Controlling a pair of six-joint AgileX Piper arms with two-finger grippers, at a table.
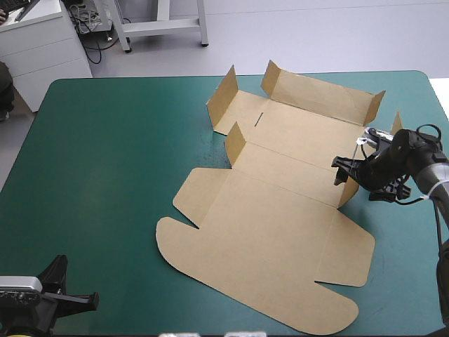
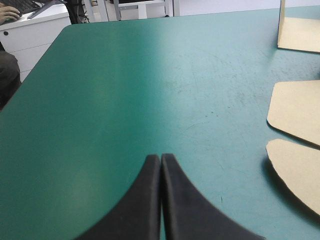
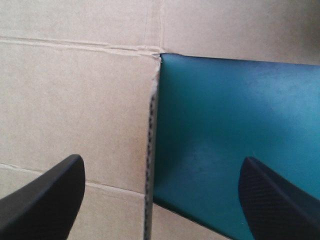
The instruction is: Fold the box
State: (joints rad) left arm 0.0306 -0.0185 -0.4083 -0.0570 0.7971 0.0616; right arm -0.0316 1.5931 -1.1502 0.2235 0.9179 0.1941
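The brown box (image 1: 266, 232) lies spread out mid-table, its rounded lid flat toward the near edge. Several short flaps stand raised around the far panels (image 1: 309, 105). My right gripper (image 1: 339, 172) is open at the box's right side, one finger on each side of a raised side flap (image 1: 348, 191). In the right wrist view that flap's edge (image 3: 150, 150) rises between the open fingers of my right gripper (image 3: 162, 167), board on one side and teal-green cover (image 3: 225, 130) on the other. My left gripper (image 1: 88, 300) (image 2: 160, 159) rests shut at the near left corner, far from the box (image 2: 295, 107).
The table's right edge (image 1: 438, 140) runs close behind my right arm. A white cabinet (image 1: 42, 49) stands beyond the far left corner. Bare teal-green cover (image 1: 105, 175) stretches between my left gripper and the box.
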